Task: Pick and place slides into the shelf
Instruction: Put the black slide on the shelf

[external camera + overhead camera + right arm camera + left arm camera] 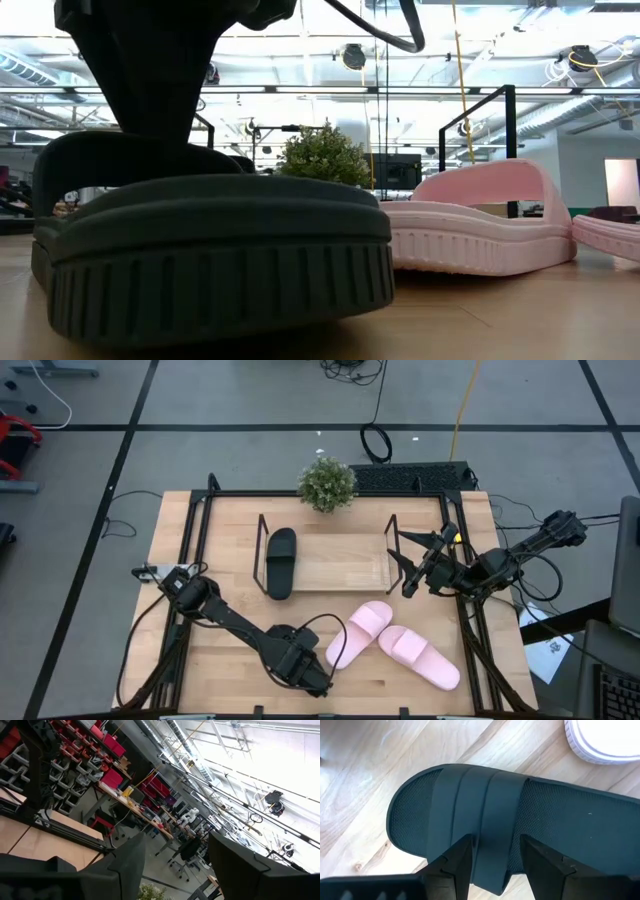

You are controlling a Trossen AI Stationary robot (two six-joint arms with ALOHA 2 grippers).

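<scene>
Near the table's front edge, a black slide [520, 815] lies under the left gripper [495, 865], whose fingers straddle its strap; the arm hides it from above. Another black slide [280, 562] sits in the shelf [330, 565]. Two pink slides [392, 643] lie beside. Right gripper [412, 572] hangs open by the shelf's end
</scene>
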